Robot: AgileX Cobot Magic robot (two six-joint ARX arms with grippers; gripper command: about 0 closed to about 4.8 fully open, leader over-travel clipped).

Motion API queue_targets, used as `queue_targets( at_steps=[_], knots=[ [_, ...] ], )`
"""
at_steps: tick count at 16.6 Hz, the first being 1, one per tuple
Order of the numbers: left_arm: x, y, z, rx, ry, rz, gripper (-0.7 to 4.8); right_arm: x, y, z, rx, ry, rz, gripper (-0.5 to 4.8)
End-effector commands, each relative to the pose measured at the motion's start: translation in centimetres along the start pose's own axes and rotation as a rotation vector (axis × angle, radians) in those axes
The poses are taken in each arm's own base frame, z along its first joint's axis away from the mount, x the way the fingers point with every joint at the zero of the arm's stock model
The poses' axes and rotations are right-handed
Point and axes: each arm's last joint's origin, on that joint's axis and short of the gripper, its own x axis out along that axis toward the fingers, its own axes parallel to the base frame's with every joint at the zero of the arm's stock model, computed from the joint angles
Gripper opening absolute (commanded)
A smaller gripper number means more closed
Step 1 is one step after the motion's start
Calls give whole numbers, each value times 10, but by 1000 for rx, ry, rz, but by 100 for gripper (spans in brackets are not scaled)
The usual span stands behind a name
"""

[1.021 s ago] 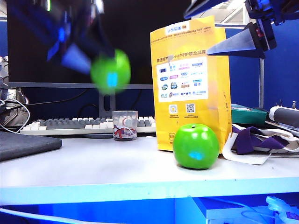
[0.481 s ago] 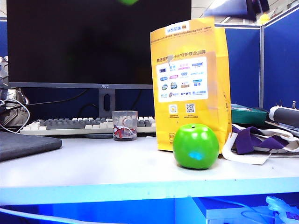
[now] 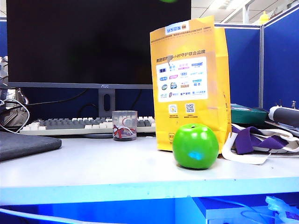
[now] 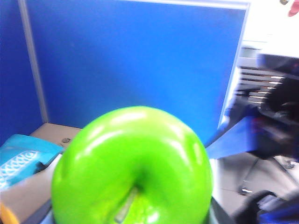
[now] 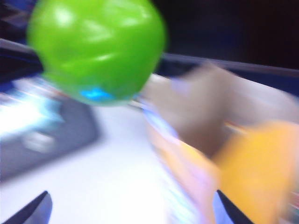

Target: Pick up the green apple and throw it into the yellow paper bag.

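We see the green apple [image 4: 132, 167] filling the left wrist view, clamped in the left gripper [image 4: 133, 219] and lifted to the exterior view's top edge, above the left side of the yellow paper bag [image 3: 190, 84] standing upright on the desk [image 3: 93, 168]. The right gripper [image 5: 133, 212] hangs above the bag, jaws spread wide, empty. Another apple with a blue patch [image 3: 195, 146] sits touching the bag's front (untouched)
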Motion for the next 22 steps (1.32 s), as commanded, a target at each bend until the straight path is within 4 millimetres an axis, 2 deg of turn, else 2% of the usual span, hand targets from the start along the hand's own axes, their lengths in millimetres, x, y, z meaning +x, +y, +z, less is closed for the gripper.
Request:
queue_targets(
  at_steps=[1, 4, 7, 8, 9, 10, 11, 14, 18, 19, 20, 22],
  knots=[
    [15, 11, 1, 87, -31, 106, 90, -24, 5, 9, -69, -26, -116, 458],
    [33, 28, 2, 64, -19, 102, 90, -46, 12, 17, -88, -97, -116, 458],
    [43, 32, 0, 31, 23, 88, 90, -52, 13, 18, -112, -107, -159, 459],
    [43, 31, 0, 31, 22, 81, 116, -52, 13, 17, -111, -103, -158, 459],
    [43, 30, 0, 25, 21, 40, 208, -51, 13, 17, -110, -99, -159, 459],
    [43, 29, 0, 15, 23, 26, 433, -51, 13, 17, -110, -101, -159, 459],
    [43, 30, 1, -29, 19, 43, 479, -51, 13, 17, -110, -101, -159, 459],
    [43, 31, 1, -58, 22, 111, 479, -51, 13, 17, -110, -102, -158, 459],
    [26, 14, 26, -10, 13, 23, 479, -51, 13, 16, -108, -94, -158, 459],
    [15, 6, 34, 16, 49, 37, 479, -51, 13, 15, -104, -81, -158, 459],
    [-10, -12, 46, 100, 182, 147, 479, -51, 12, 11, -95, -41, -158, 459],
    [-46, -38, 53, 197, 430, 302, 479, -50, 12, 5, -86, 12, -158, 458]
  ],
)
